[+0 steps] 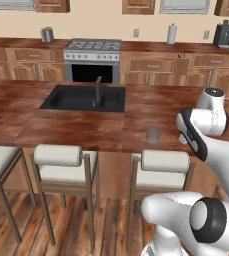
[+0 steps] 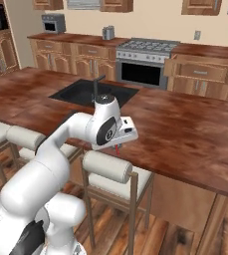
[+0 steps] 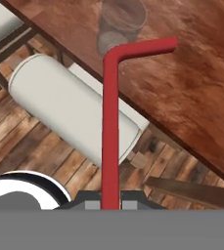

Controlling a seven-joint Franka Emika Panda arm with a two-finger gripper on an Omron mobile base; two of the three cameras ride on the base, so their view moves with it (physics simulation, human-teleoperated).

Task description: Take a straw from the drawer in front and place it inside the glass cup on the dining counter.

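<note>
I have the straw (image 3: pixel 110 127) pinched tight in my hand (image 3: pixel 110 199), and it sticks straight out with its bent end just short of the glass cup (image 3: pixel 120 24). The cup stands near the front edge of the worktop (image 1: pixel 76 127), above a stool (image 3: pixel 69 110). I think I am carrying it over now, so next I must line the straw up over the cup's mouth, lower it in, and let go.
</note>
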